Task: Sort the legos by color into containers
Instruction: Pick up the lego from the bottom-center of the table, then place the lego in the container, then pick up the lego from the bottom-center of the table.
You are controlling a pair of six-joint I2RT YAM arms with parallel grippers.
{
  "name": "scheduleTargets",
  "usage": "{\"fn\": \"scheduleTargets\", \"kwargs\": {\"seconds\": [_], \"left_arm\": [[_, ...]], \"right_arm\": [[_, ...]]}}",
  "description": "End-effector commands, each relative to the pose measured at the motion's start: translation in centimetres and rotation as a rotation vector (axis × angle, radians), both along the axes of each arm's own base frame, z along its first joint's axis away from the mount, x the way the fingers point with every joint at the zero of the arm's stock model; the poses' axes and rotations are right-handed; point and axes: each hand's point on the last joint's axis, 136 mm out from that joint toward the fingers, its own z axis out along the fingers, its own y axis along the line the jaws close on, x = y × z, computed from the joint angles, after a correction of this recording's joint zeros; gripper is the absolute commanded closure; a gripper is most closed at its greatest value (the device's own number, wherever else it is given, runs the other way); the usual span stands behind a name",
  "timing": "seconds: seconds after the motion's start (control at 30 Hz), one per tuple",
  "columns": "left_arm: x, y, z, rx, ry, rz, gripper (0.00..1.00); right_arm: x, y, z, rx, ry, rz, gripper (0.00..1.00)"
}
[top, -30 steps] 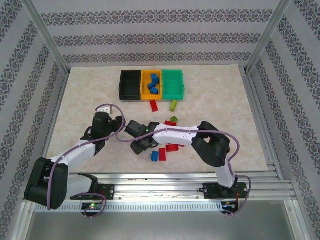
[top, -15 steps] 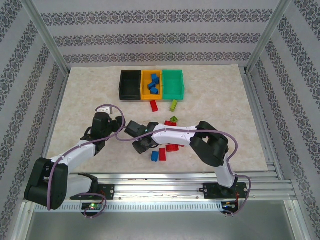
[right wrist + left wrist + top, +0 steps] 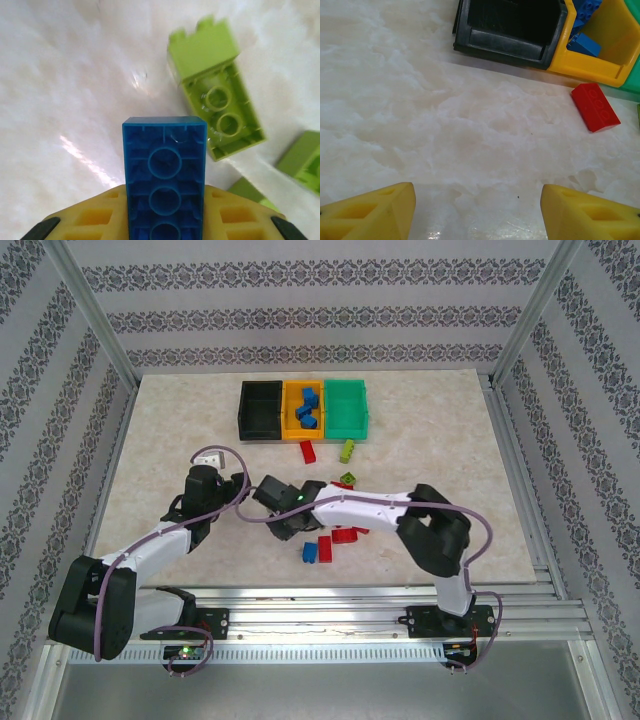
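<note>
Top external — yellow bin [image 3: 288, 412]: blue legos [image 3: 308, 410].

Blue lego [image 3: 164, 175] gripped, underside showing; greens [image 3: 215, 107] beside.

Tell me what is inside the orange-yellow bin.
Several blue bricks lie piled in the orange-yellow bin; no other colour shows. What lies under the pile is covered, and the exact count cannot be told.
</note>
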Motion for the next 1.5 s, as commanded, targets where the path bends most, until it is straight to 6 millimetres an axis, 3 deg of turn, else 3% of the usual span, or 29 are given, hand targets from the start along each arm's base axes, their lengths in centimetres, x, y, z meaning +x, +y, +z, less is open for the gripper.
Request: {"fn": "scheduleTargets", "kwargs": {"seconds": [0.0, 0.13, 0.43, 0.57, 0.63, 0.7, 0.8, 0.97, 1.23, 1.47], "left_arm": [[0.4, 0.4, 1.0, -0.024, -0.045, 0.02, 0.33], [0.5, 0.4, 0.8, -0.025, -0.038, 0.02, 0.33], [0.7, 0.2, 0.7, -0.022, -0.027, 0.008, 0.33], [0.7, 0.1, 0.7, -0.022, -0.026, 0.005, 0.33], [0.7, 0.0, 0.7, -0.029, -0.026, -0.004, 0.33], [0.8, -0.2, 0.7, -0.032, -0.026, -0.01, 0.32], [0.8, -0.1, 0.6, -0.029, -0.018, -0.007, 0.32], [0.8, -0.2, 0.7, -0.035, -0.02, -0.013, 0.32], [0.8, -0.3, 0.5, -0.043, -0.017, -0.011, 0.32], [0.8, -0.4, 0.4, -0.046, -0.008, -0.018, 0.32]], "right_arm": [[4.1, 0.5, 6.1, 0.193, -0.114, -0.048, 0.73], [10.1, -1.3, 7.7, 0.266, -0.137, -0.16, 0.73], [23.7, -4.4, 7.7, 0.402, -0.157, -0.387, 0.72], [28.6, -4.9, 8.0, 0.386, -0.197, -0.406, 0.65], [30.5, -5.4, 8.3, 0.346, -0.224, -0.413, 0.52], [31.3, -5.8, 8.5, 0.308, -0.227, -0.41, 0.47], [30.5, -5.6, 9.0, 0.278, -0.245, -0.371, 0.43], [25.7, -4.7, 9.3, 0.251, -0.241, -0.292, 0.42], [14.2, -4.8, 6.4, 0.202, -0.113, -0.195, 0.43], [4.9, -6.6, 4.1, 0.095, -0.063, -0.194, 0.43]]}}
